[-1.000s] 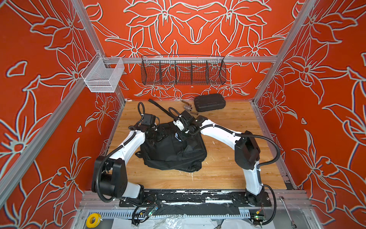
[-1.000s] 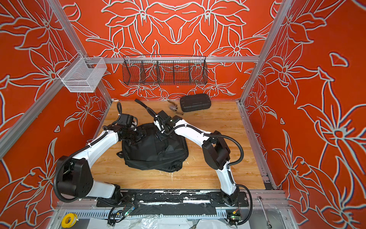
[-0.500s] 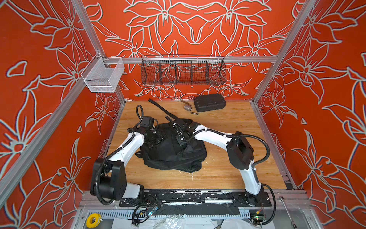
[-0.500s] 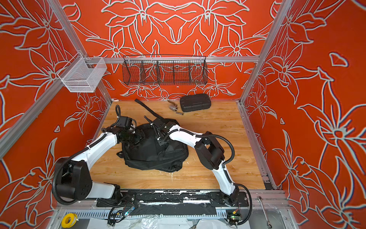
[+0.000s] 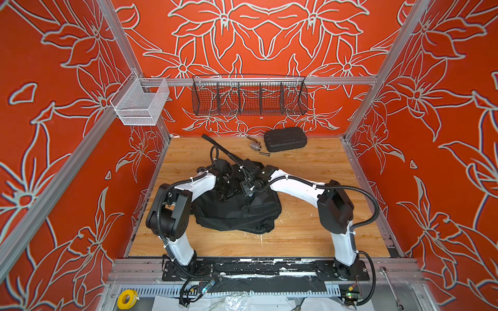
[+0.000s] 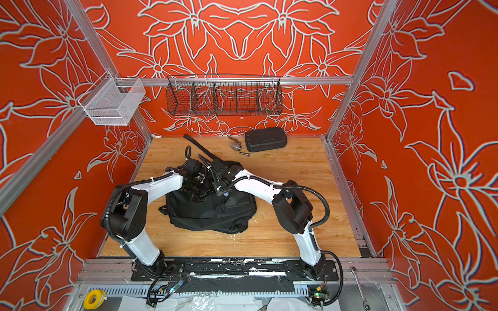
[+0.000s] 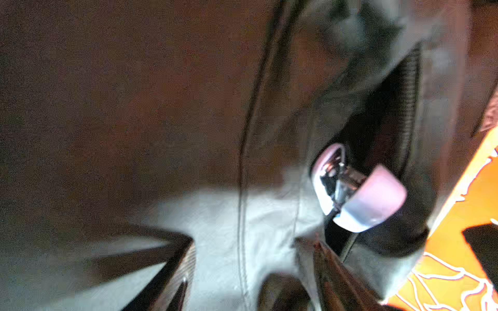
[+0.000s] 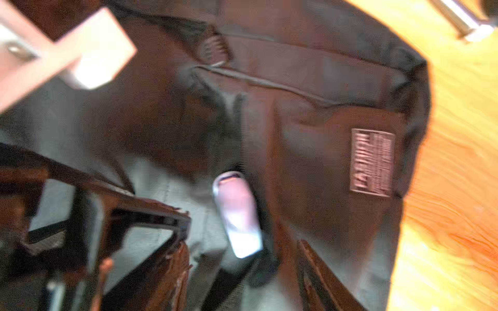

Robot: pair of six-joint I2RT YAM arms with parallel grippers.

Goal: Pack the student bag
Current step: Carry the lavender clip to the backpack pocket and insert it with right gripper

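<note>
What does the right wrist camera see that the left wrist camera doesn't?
Only the right wrist view shows a label patch, the wooden table and a metal bolt. Only the left wrist view shows a bit of the orange patterned wall. Both show the black student bag and a pale rounded object against its fabric.

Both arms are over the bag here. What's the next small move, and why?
Probably raise the right gripper clear of the student bag: its fingers stand apart, gripping nothing, and the silvery piece sits at the zipper opening.
</note>
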